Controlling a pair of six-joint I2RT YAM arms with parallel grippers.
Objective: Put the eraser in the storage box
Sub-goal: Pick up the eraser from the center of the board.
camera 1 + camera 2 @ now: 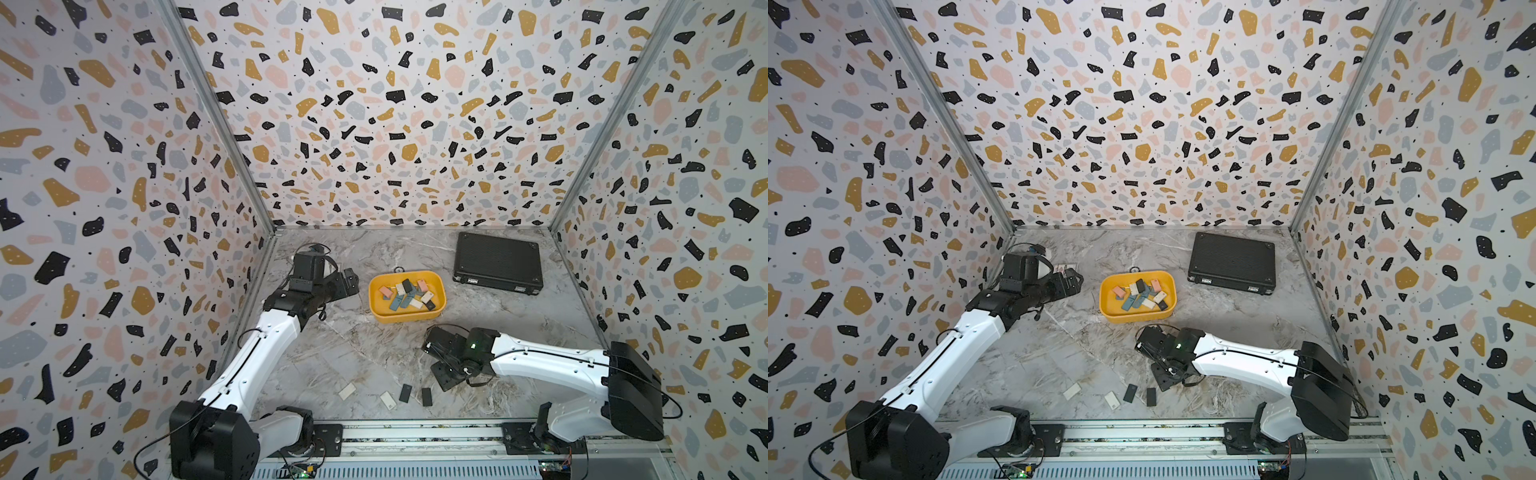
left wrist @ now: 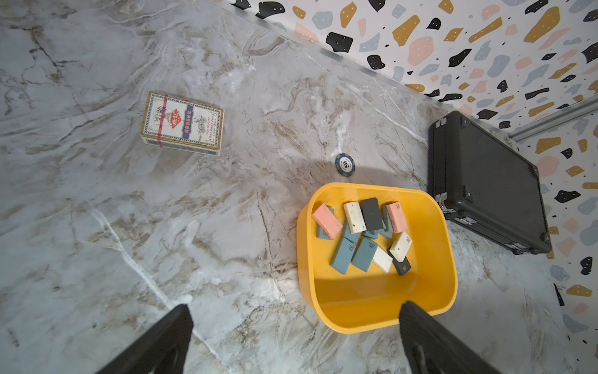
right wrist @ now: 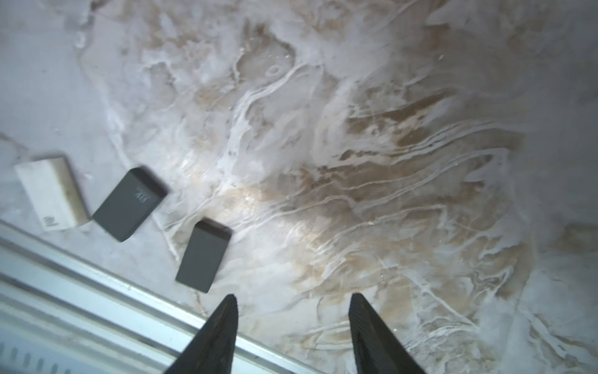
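Judging by the layout, the task is well advanced: many erasers (image 1: pixel 409 294) lie inside the storage box (image 1: pixel 406 317), apart from the right pincer (image 3: pixel 293 296). Four loose erasers (image 1: pixel 405 392) lie on the table (image 1: pixel 353 357); the nearest dark eraser (image 3: pixel 204 255) sits just off that pincer, spread and empty. The left pincer (image 2: pixel 296 304), beside the box, is spread wide, empty.

Three tall walls (image 1: pixel 395 104) close in a work surface on the left, back and right. They are white with a terrazzo print of scattered black, mustard, pink and grey-blue patches. Silver metal posts (image 1: pixel 224 124) run up the two back corners. The tabletop (image 1: pixel 353 353) is grey-white marble with tan and brown veins. A silver metal rail (image 1: pixel 415 434) runs along its near edge. The light is soft and even, casting only faint shadows.
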